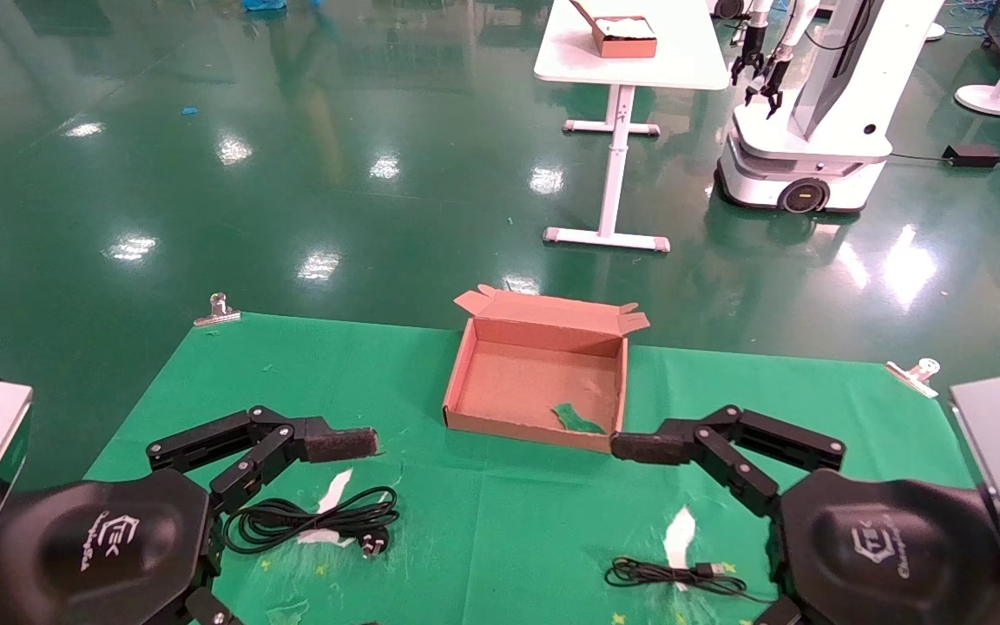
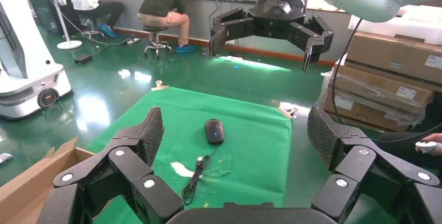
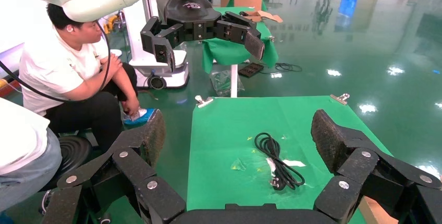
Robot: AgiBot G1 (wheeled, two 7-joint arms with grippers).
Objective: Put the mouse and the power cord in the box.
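The open brown box (image 1: 463, 382) sits at the middle far side of the green cloth. The coiled power cord (image 1: 309, 519) (image 3: 279, 160) lies near my left arm. The black mouse (image 2: 214, 131), with a blue spot on top, lies near my right arm. In the head view the mouse is hidden and only its thin cable (image 1: 674, 575) (image 2: 195, 177) shows. My left gripper (image 2: 237, 135) hovers open over the left side with nothing in it. My right gripper (image 3: 240, 138) hovers open over the right side, also with nothing held. One finger (image 1: 339, 444) of the left and one finger (image 1: 643, 447) of the right flank the box.
Metal clips (image 1: 218, 310) (image 1: 917, 373) pin the cloth at the far corners. Beyond the table edge is green floor with a white table (image 1: 691, 61), a smaller brown box (image 1: 624, 36) and another robot (image 1: 804, 130). A seated person (image 3: 68, 73) is beside the table.
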